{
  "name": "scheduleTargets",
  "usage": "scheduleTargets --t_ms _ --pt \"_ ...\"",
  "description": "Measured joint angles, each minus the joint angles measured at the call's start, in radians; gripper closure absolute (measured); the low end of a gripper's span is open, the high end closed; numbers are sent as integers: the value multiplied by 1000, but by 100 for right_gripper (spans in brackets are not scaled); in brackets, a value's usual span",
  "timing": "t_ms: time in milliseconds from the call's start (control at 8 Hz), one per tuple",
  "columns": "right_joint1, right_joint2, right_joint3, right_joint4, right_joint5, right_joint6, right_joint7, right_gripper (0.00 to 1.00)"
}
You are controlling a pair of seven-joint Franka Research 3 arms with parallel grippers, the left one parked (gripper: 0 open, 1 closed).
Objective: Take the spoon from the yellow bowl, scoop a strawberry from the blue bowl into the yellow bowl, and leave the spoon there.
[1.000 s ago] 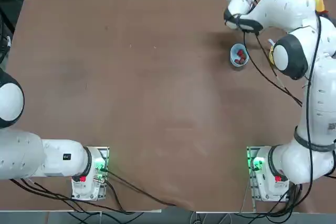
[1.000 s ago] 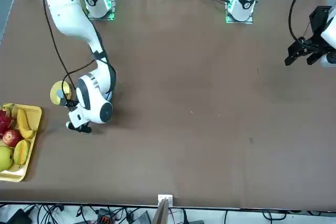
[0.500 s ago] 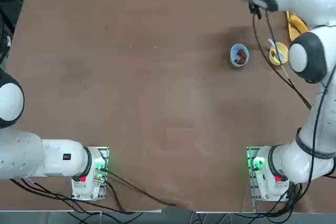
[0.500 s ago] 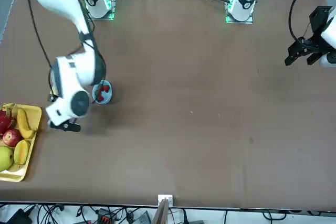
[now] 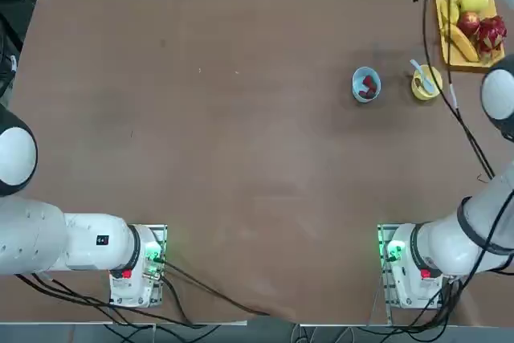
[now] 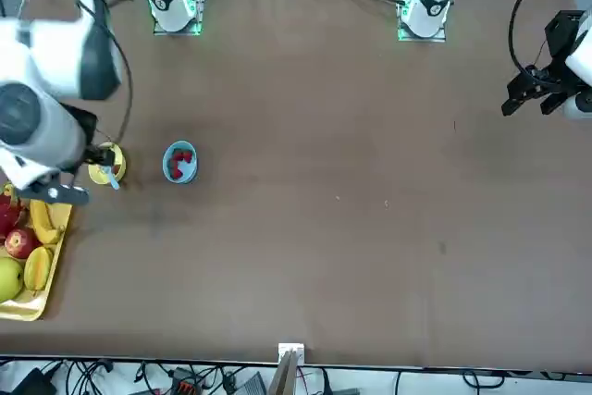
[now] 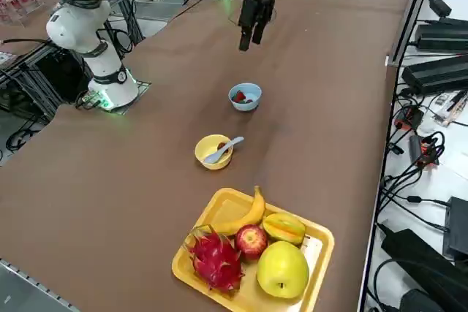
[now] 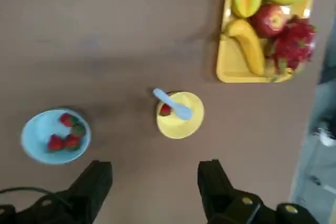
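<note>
Having swung up and away from the bowls over the last second, the right gripper [image 8: 155, 192] now hangs high, fingers wide and empty, while the spoon [image 8: 173, 104] rests in the yellow bowl [image 8: 180, 115] beside a strawberry, near the blue bowl [image 8: 55, 136], so the task looks complete.

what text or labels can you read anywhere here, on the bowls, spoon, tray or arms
None can be read.
The yellow bowl, the spoon, the blue bowl and the fruit tray carry no print.
A small dark label on the parked left arm is too small to read.
The right gripper, open above the table, shows no marking.
</note>
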Motion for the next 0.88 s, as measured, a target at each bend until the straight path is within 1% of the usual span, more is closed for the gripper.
scheduleTargets --t_ms 250,375,500,625,875 --pt "-69 -69 -1 -3 113 -10 -105 0" --pt "-92 -102 -1 -8 149 -14 -130 0" --pt "-99 -143 -1 -26 166 -16 -140 0" --pt "-99 -194 2 -63 179 -18 -141 0" --pt "-99 -315 8 -177 219 3 -141 0"
